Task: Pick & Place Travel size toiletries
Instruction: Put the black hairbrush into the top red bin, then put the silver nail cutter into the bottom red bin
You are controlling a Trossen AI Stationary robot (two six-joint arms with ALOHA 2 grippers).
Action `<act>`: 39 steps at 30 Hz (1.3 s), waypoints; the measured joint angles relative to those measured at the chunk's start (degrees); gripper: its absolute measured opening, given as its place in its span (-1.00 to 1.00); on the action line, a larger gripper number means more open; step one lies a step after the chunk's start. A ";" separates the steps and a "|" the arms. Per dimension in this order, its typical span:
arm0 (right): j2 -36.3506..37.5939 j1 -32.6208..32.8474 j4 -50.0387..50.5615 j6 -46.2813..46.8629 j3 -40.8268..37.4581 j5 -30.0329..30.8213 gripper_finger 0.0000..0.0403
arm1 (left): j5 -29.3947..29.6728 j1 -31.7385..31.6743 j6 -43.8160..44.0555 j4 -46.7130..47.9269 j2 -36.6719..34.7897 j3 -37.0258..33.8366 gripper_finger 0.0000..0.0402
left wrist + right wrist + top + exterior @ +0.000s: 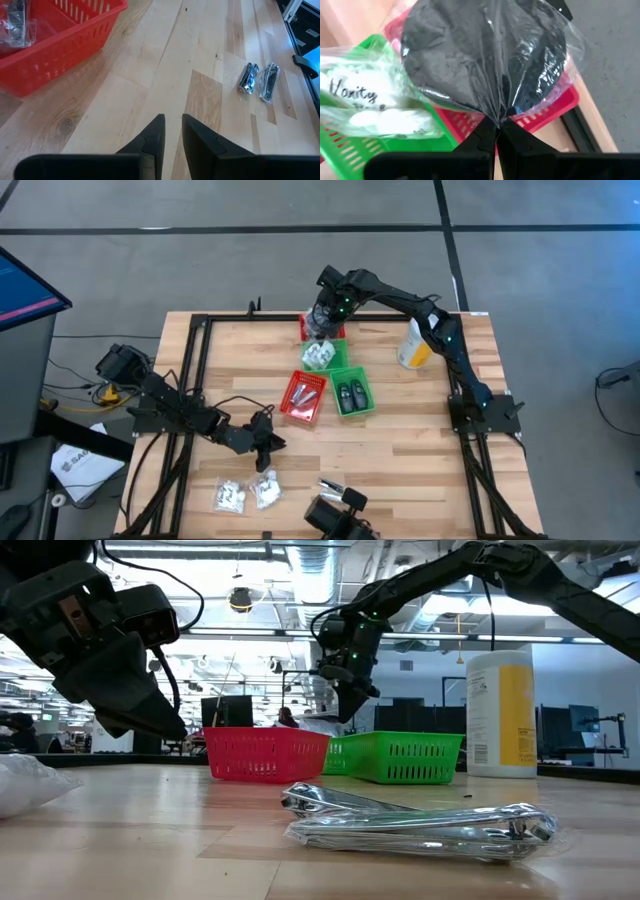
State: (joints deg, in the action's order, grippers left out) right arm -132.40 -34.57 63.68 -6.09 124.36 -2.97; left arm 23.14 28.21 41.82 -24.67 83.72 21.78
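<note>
Right gripper (496, 125) pinches shut on the black disc's clear wrapper (485, 55) (light, limp, slippery film; likely swings); left gripper (172, 131) slightly apart, empty.

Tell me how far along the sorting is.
Done: packets already sit in the green basket and red basket. In hand: right gripper pinches a bagged black disc above the far baskets. Left: white packets and silvery sachets on the table; left gripper holds nothing.
</note>
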 joint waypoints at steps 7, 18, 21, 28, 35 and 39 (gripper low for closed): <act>0.00 -0.06 -2.10 0.00 -1.57 0.01 -0.98 | 0.00 0.00 0.00 0.00 0.00 0.00 -0.71; -0.07 -0.95 -3.72 -0.02 -7.45 0.01 -0.56 | 0.00 0.00 0.00 0.00 0.00 0.00 -0.71; -0.09 -1.02 -3.52 0.09 -7.41 0.01 -0.43 | 0.00 0.00 0.01 0.00 0.00 0.00 -0.71; -0.07 -0.70 -1.35 0.08 -5.52 0.00 -0.13 | 0.00 0.00 0.00 0.00 0.00 0.00 -0.71; -0.02 1.01 6.59 0.30 -0.74 -0.24 0.05 | -0.01 0.00 0.00 -0.01 0.00 -0.01 -0.71; 0.02 3.99 11.61 0.59 1.47 -5.35 0.07 | 0.50 0.00 0.00 0.00 0.00 -0.02 -0.71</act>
State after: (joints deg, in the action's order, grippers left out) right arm -132.38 -30.58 75.29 -5.50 125.83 -8.32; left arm 23.64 28.21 41.82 -24.67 83.72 21.76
